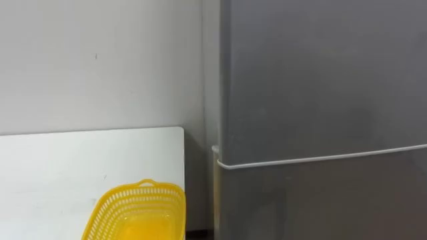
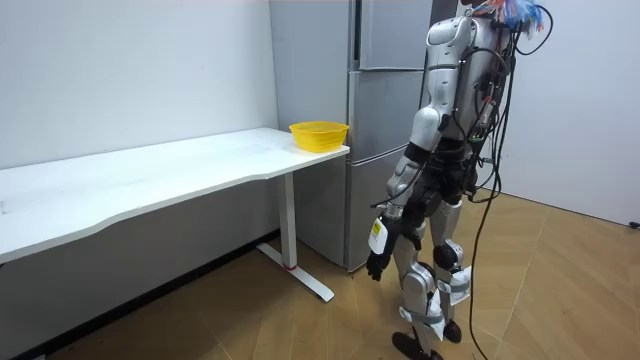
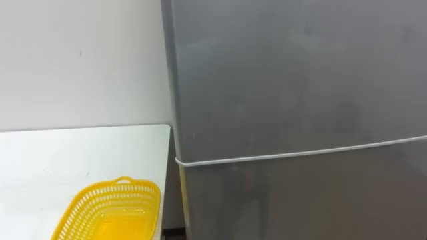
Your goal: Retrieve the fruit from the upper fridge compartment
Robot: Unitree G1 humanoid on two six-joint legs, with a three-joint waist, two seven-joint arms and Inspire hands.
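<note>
Across the right of the eye views the upper fridge door (image 1: pixel 320 73) is shut, so whatever I must fetch sits unseen behind it. My left hand (image 2: pixel 377 262) hangs low in the room view, fingers released and empty. I judge opening, reaching and grasping all remain.

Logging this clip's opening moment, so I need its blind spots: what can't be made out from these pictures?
What is inside the fridge: all of its doors in view are shut.
Top of the upper door: cut off by the top edge in the eye views and the room view.
Near end of the yellow basket: cut off by the bottom edge in both eye views.
</note>
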